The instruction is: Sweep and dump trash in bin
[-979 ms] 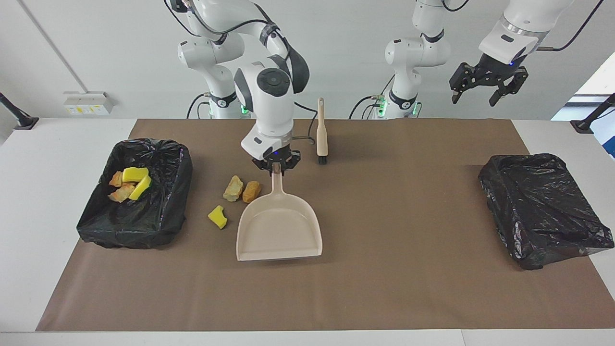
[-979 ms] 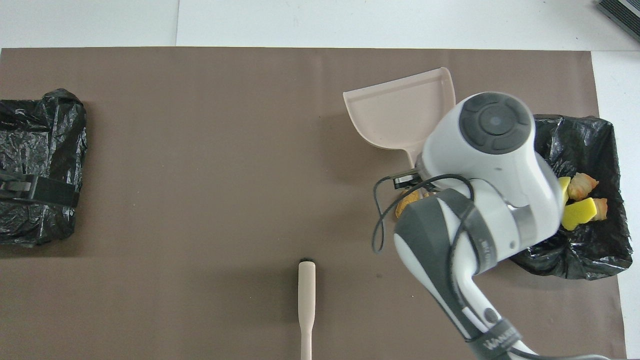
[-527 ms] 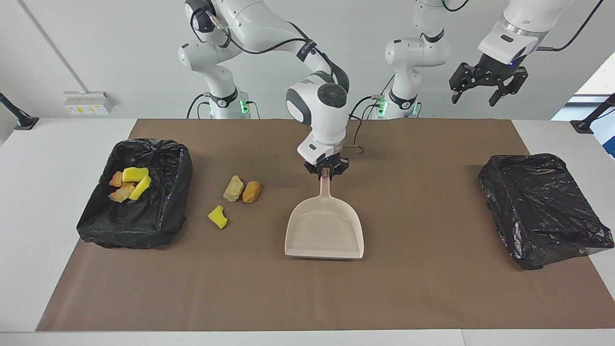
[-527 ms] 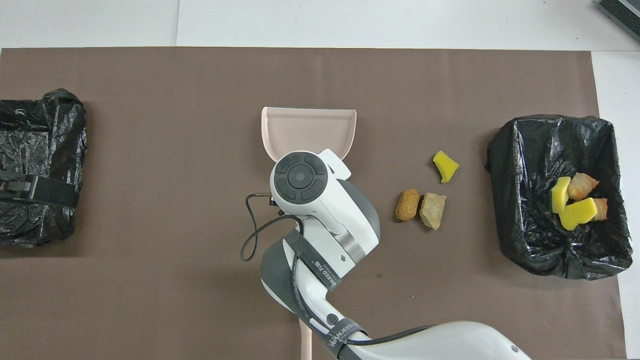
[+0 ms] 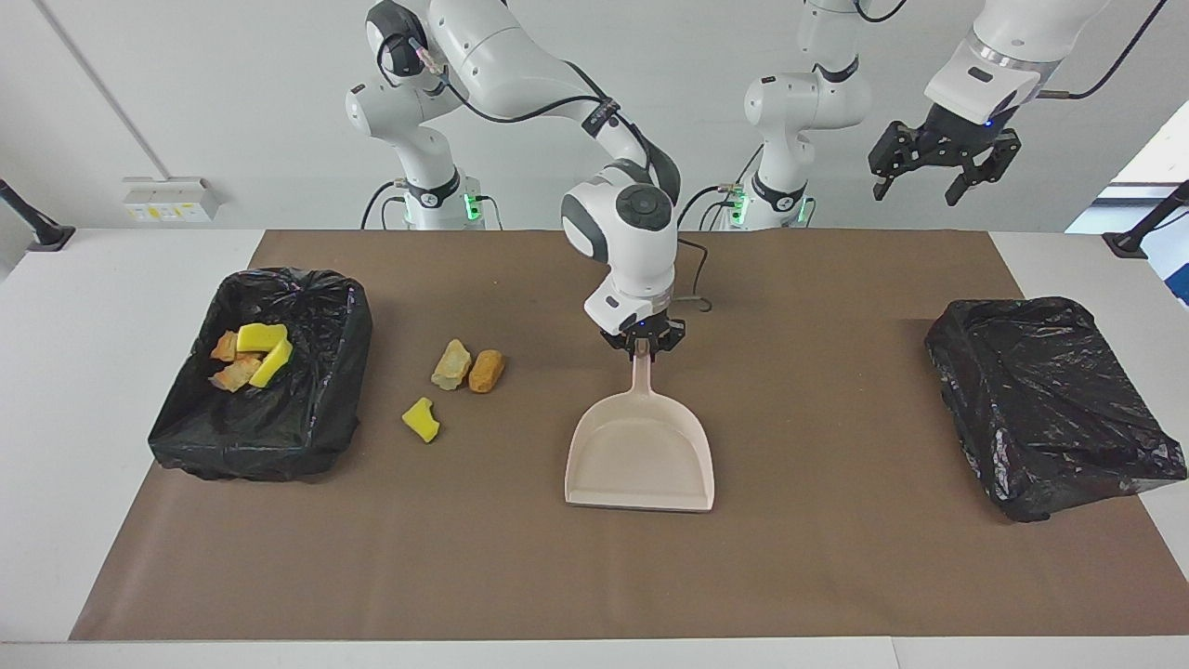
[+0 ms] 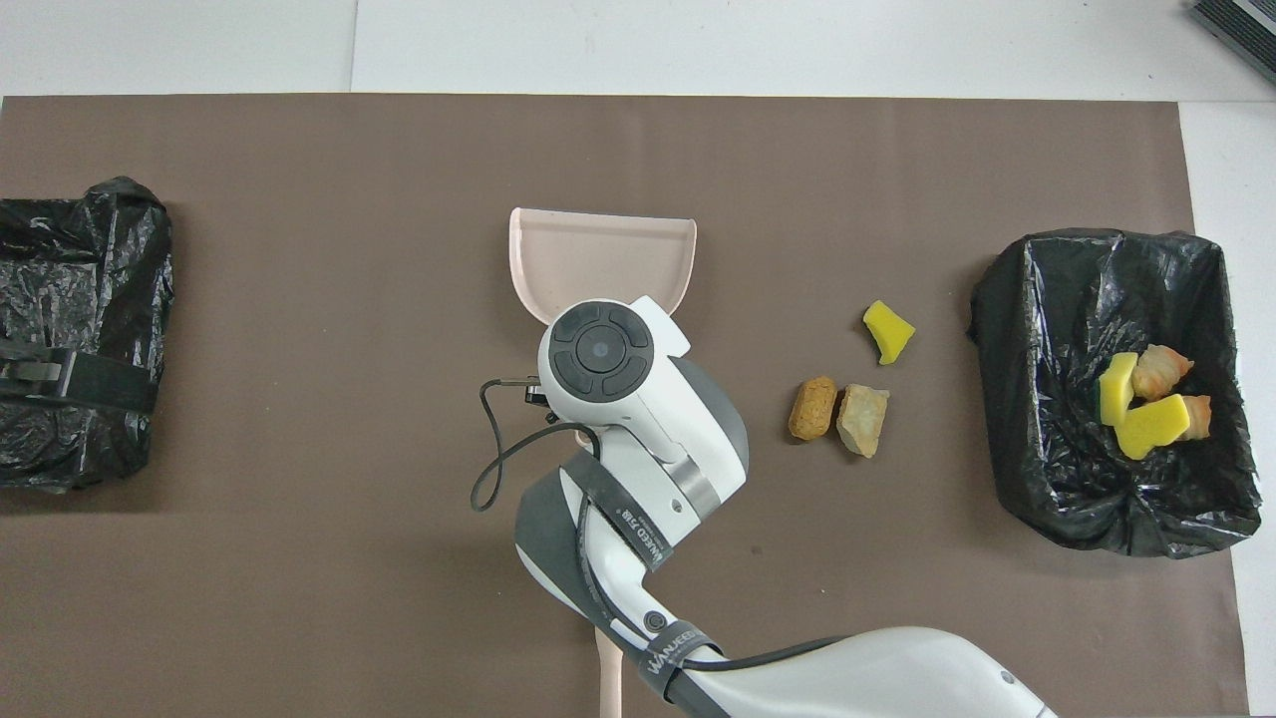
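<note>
Right gripper (image 5: 642,345) is clamped on the dustpan (image 5: 641,455) handle, pan flat at mid-table. Three scraps (image 5: 452,379) are left on the mat: a yellow sponge chunk, two golden-brown bread-like pieces. Four more are seen in the bin (image 5: 307,418) at the right arm's end. Right arm is reached out, wrist pointed down. Left gripper (image 5: 944,165) is held high, jaws wide, idle.

Bright, even light from above fills both views, leaving only soft, short shadows under the dustpan (image 5: 641,451) and beside the lined bins (image 5: 265,372) (their black plastic catches small specks of glare). Focus is sharp throughout, and the brown mat (image 6: 349,299) shows no hot spots.
</note>
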